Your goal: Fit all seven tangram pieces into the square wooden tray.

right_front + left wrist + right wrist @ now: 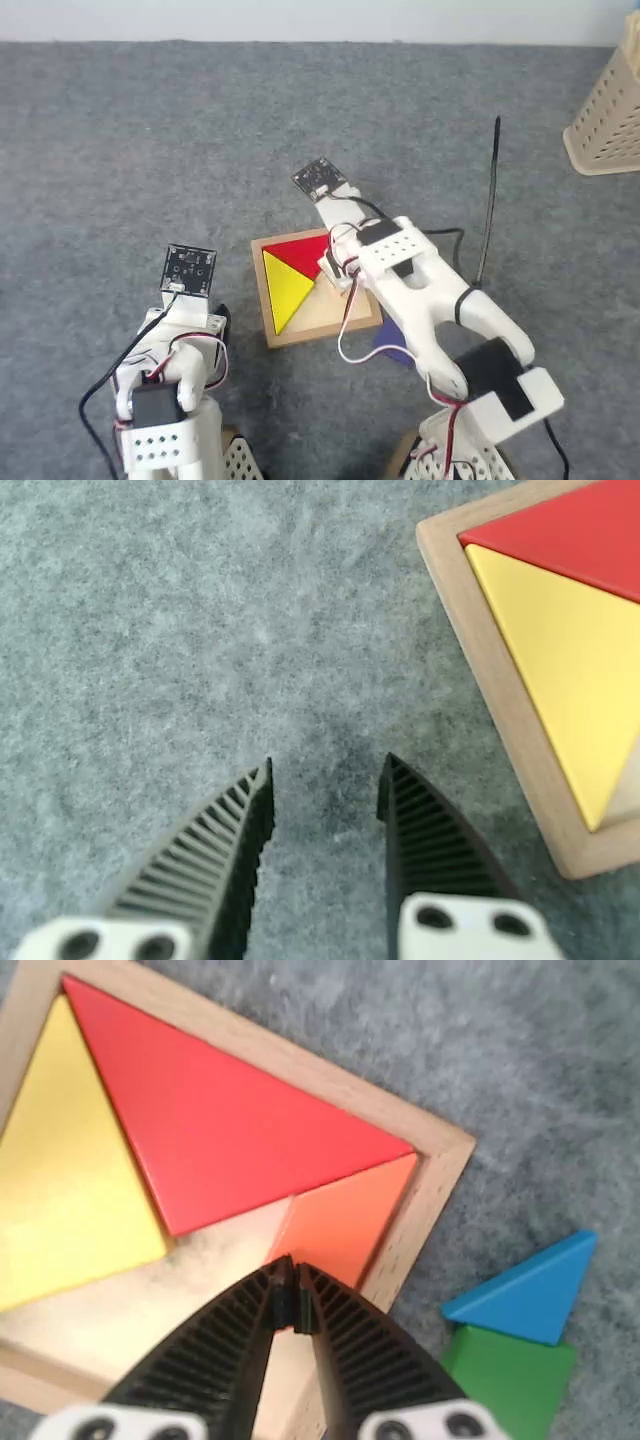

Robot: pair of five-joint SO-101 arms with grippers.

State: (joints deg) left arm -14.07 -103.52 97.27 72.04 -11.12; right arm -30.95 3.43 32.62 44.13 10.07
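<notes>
The square wooden tray is left in pale, unpainted wood with a faint grain. Inside it, the red triangle, the yellow triangle and the orange piece are each painted in one flat colour. To the right of the tray, the blue triangle and the green piece are likewise plainly coloured. The table covering is mottled grey. The left gripper and the right gripper are finished in black with fine ribbing, on white bodies. The basket at far right is cream, patterned with rows of small holes.
</notes>
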